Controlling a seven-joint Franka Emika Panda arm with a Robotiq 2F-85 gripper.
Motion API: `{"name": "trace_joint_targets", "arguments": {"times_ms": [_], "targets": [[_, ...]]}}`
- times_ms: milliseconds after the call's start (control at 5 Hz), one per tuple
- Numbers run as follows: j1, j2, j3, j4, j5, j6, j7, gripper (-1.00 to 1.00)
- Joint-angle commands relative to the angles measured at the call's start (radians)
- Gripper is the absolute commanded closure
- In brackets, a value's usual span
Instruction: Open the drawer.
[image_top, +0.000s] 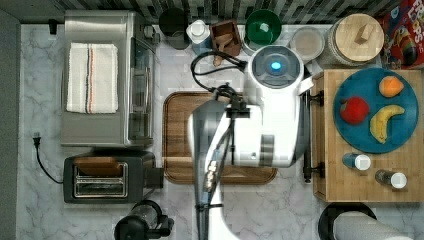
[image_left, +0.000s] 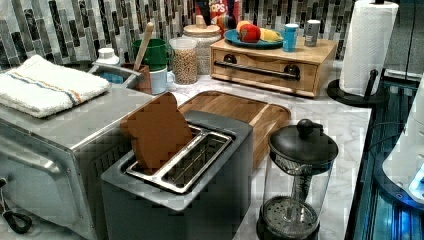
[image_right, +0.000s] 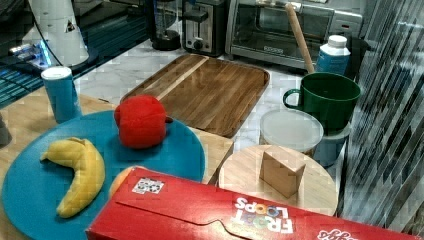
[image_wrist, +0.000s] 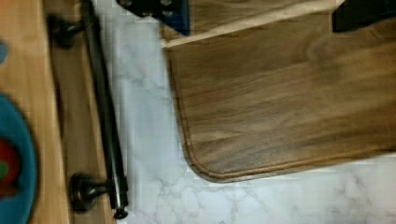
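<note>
The drawer (image_left: 265, 76) is a shallow light bamboo panel in a low box at the back of the counter, and it sits flush and closed. A long black bar handle (image_left: 257, 70) runs across its front. In the top view the handle (image_top: 307, 135) lies just right of my white arm (image_top: 270, 125), which hangs over the brown tray. The wrist view shows the handle (image_wrist: 103, 116) and the drawer front (image_wrist: 77, 116) off to one side. My gripper (image_wrist: 259, 11) is open over the tray's edge, a short way from the handle, with nothing between its fingertips (image_wrist: 159, 9).
A dark brown tray (image_top: 175, 135) lies mid-counter. On the drawer box's top (image_top: 350, 185) stand a blue plate (image_top: 405, 130) of fruit and two shakers (image_top: 357, 161). A toaster oven (image_top: 100, 75), toaster (image_top: 107, 175), French press (image_left: 297, 180) and paper towel roll (image_left: 367, 45) ring the counter.
</note>
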Motion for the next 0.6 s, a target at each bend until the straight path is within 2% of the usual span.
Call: {"name": "trace_joint_targets", "arguments": {"times_ms": [200,600], "targets": [[-0.087,0.002,-0.081,-0.028,0.064,0.148,-0.260,-1.00],[-0.132,0.008,-0.074,-0.102,0.060,0.277,-0.351,-1.00]]}}
